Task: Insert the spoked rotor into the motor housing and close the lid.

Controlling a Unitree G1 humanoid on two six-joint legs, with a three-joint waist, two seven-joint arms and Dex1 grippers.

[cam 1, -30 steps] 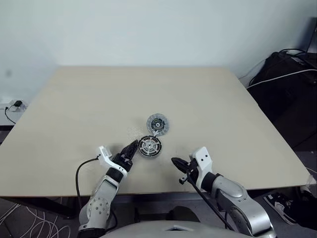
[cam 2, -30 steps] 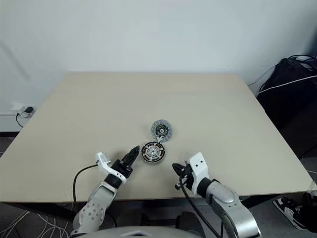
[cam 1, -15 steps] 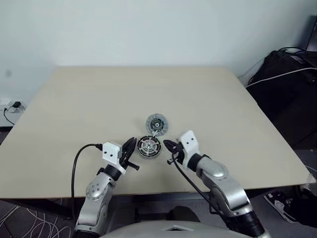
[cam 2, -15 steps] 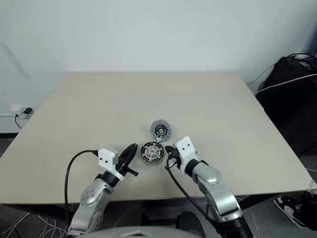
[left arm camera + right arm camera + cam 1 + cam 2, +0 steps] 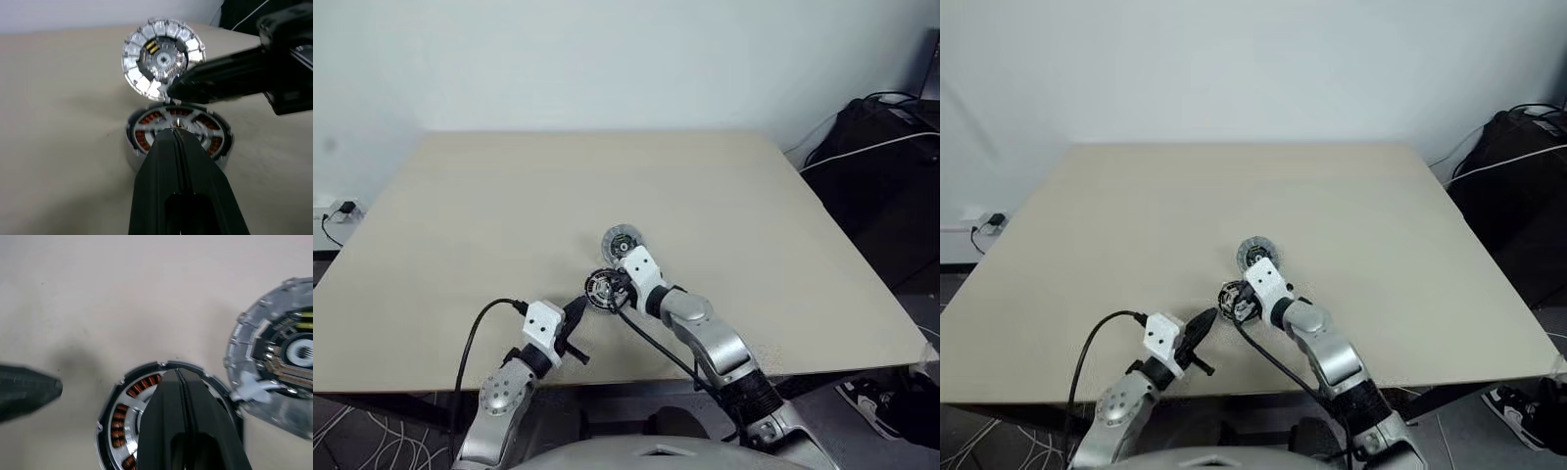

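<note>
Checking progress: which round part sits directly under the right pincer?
The motor housing with copper windings and the spoked rotor inside; the lid lies beside it, uncovered.

Both arms are silver-grey metal with rounded joint housings and black bands at the wrists. Each wrist carries a white, boxy block with small dark screw holes. The left gripper (image 5: 576, 311) and right gripper (image 5: 605, 291) are matte black, their jaws tapering to slim points. A black cable loops from each white block back along its arm
</note>
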